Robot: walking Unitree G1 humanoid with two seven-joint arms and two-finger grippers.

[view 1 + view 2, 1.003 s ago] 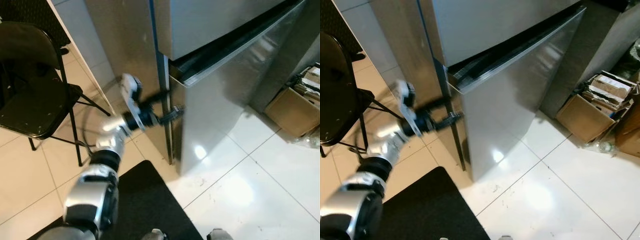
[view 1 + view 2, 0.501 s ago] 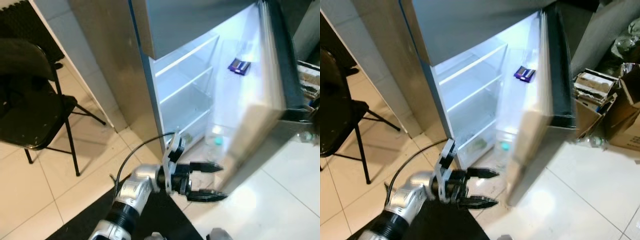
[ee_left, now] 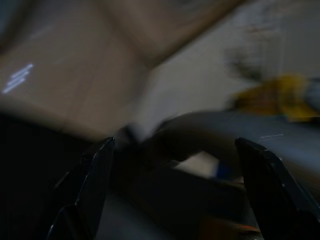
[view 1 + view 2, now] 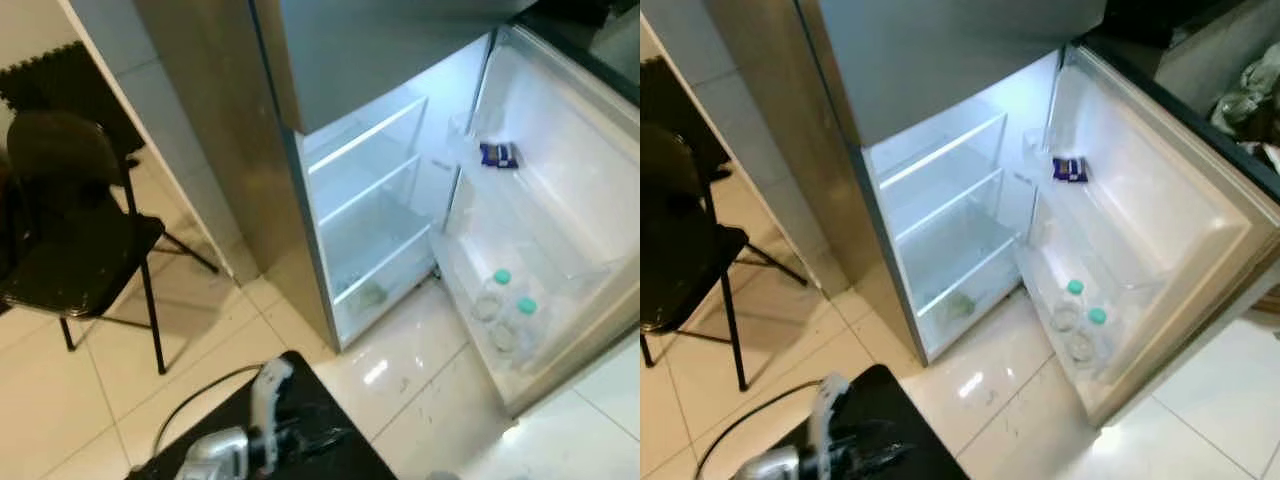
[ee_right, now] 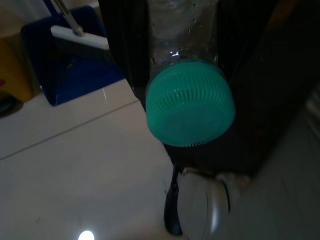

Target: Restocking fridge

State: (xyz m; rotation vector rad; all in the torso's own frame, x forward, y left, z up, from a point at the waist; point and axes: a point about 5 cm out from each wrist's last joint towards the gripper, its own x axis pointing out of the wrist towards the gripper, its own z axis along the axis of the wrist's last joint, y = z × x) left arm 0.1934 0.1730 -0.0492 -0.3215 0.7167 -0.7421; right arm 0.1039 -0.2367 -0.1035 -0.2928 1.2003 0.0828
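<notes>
The steel fridge (image 4: 215, 120) stands with its lower door (image 4: 590, 175) swung wide to the right and the lit white shelves (image 4: 375, 190) bare. Two clear bottles with green caps (image 4: 505, 310) stand in the door's bottom rack, and a small blue packet (image 4: 497, 153) lies higher up. Something greenish (image 4: 370, 295) lies in the lowest compartment. My left gripper (image 4: 318, 440) hangs low over the black mat, open, with nothing between its fingers (image 3: 87, 192). In the right wrist view my right gripper (image 5: 182, 30) is shut on a clear bottle, whose green cap (image 5: 190, 102) faces the camera.
A black folding chair (image 4: 70, 230) stands left of the fridge. A black mat (image 4: 890, 420) lies on the white tiles before me, and a dark cable arcs from my left arm. A blue dustpan with a brush (image 5: 72, 55) rests on the floor in the right wrist view.
The fridge door has swung from half open to fully open. My left gripper has dropped down and back from the door's edge to the mat. The view has also shifted.
</notes>
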